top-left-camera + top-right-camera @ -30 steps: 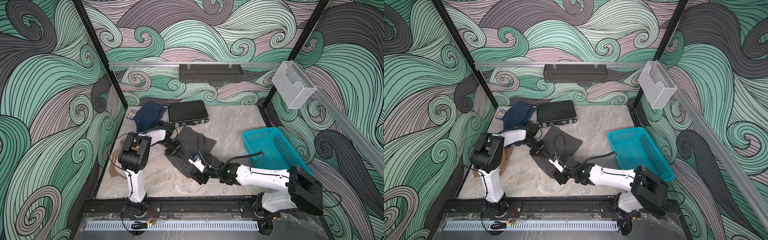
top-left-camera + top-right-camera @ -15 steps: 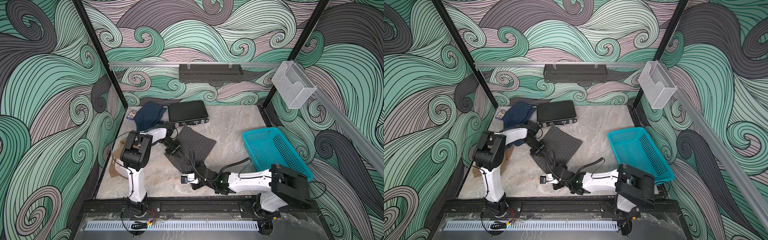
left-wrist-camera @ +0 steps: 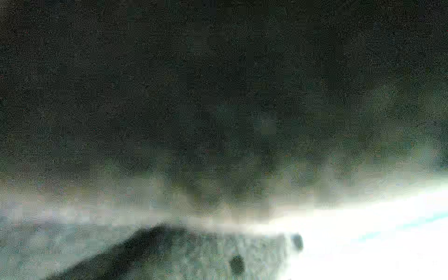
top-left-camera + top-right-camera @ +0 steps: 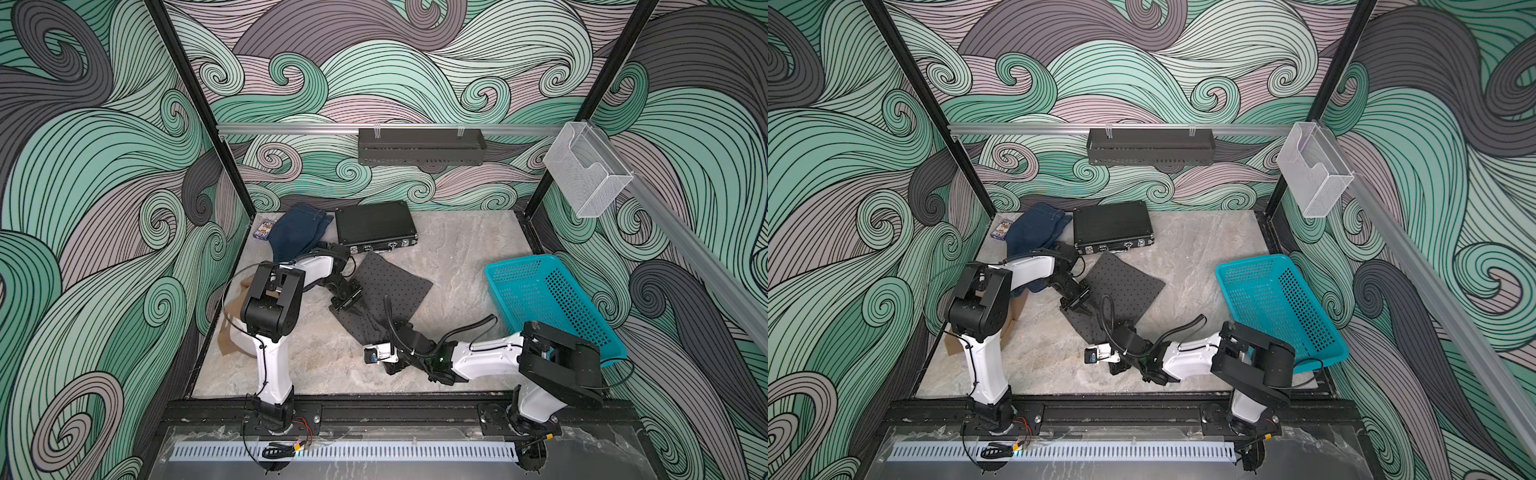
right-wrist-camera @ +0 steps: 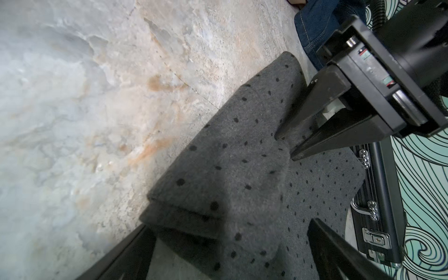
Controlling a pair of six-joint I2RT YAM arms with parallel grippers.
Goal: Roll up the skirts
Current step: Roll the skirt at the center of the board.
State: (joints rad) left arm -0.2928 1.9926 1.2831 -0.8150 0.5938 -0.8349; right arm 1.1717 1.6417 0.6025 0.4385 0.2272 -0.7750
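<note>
Top views are showing three skirts on the table (image 4: 461,249). The tan skirt (image 4: 227,338) is lying at the far left edge, partly behind the left arm's base. The denim skirt (image 4: 297,235) is bunching in the back left corner beside a black case (image 4: 374,226). Toward the middle, the dotted grey skirt (image 4: 392,286) is lying spread out, its near end doubled over into a thick fold. The left gripper (image 5: 284,145) is pressing down on that fold, fingers parted and tips resting on the cloth without pinching it, as the right wrist view is showing. Further right, the right gripper (image 5: 230,257) is standing wide apart, straddling the folded near end without gripping it. A teal basket (image 4: 498,272) is sitting well apart at the right. The grey cloth is looking thick, felt-like, light and limp, so it is likely going to spring open or slide layer over layer. The best hold is probably across the whole folded end, catching every layer at once.
</note>
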